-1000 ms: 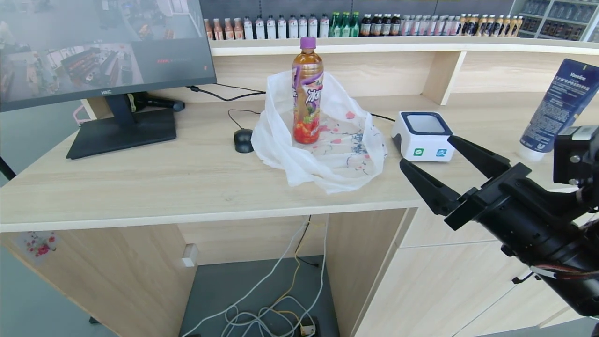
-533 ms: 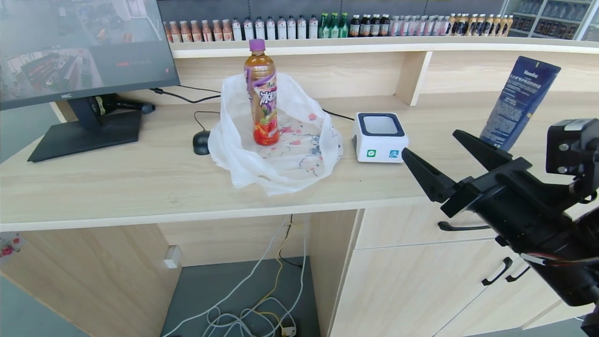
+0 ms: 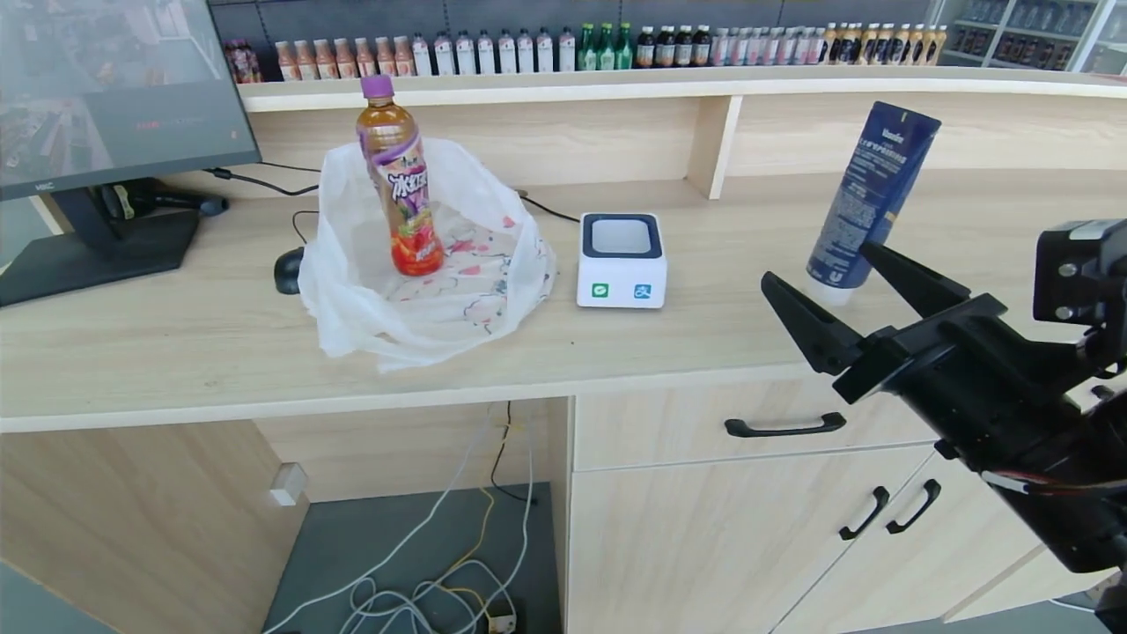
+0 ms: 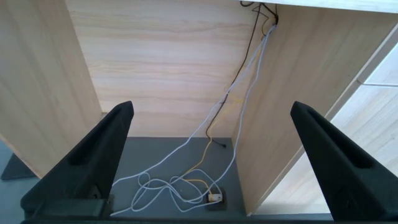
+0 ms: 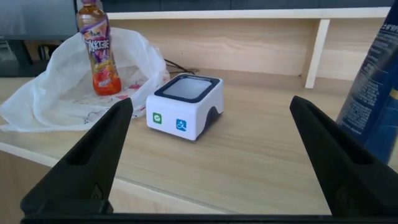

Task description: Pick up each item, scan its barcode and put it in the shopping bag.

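A brown drink bottle (image 3: pixel 401 194) with a purple cap stands upright inside the white shopping bag (image 3: pixel 370 299) on the wooden counter (image 3: pixel 176 352). Right of the bag sits the white barcode scanner (image 3: pixel 621 260), window facing up. A blue tube (image 3: pixel 867 194) stands on its white cap further right. My right gripper (image 3: pixel 814 262) hangs open at the counter's front edge, the tube's base just behind its far finger. From the right wrist, the gripper (image 5: pixel 210 106) faces the scanner (image 5: pixel 185 106), bottle (image 5: pixel 96 46) and tube (image 5: pixel 376 99). My left gripper (image 4: pixel 210 115) is open below the counter.
A monitor (image 3: pixel 97 88) and a black mouse (image 3: pixel 287 269) stand left of the bag. A raised shelf with a divider (image 3: pixel 713 145) backs the counter. Drawers with black handles (image 3: pixel 784 429) sit under the counter's right part. Loose cables (image 4: pixel 186 180) lie on the floor below.
The head camera has swung to the right, so everything on the counter sits further left in the picture. The blue tube now stands right behind my right gripper's fingers, which stay open.
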